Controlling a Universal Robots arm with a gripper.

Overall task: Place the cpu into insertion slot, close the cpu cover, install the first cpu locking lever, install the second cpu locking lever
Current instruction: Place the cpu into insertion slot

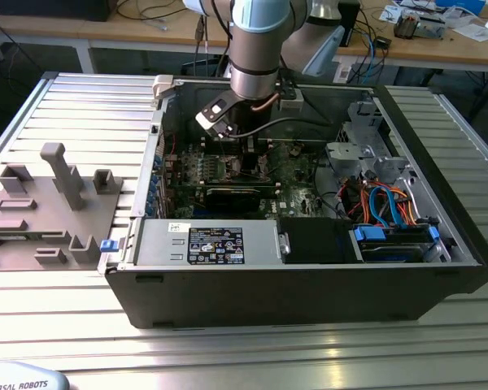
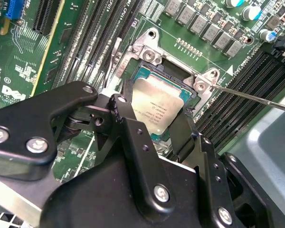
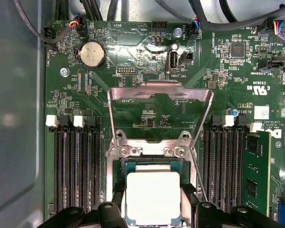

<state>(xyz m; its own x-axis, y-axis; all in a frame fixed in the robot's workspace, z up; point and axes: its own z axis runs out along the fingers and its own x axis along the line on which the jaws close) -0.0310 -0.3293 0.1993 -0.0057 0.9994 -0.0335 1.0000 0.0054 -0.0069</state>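
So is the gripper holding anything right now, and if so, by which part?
Yes, the cpu. The gripper has its fingers pinched on two opposite side edges of the chip.

The gripper (image 2: 154, 118) covers one edge of the cpu (image 2: 156, 102) in the second wrist view (whether they touch cannot be told); in the first wrist view the picture's border cuts the gripper off beside the cpu.

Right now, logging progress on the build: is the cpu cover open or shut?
Open. In the first wrist view the cpu cover is swung back off the socket, and the cpu lies uncovered in it.
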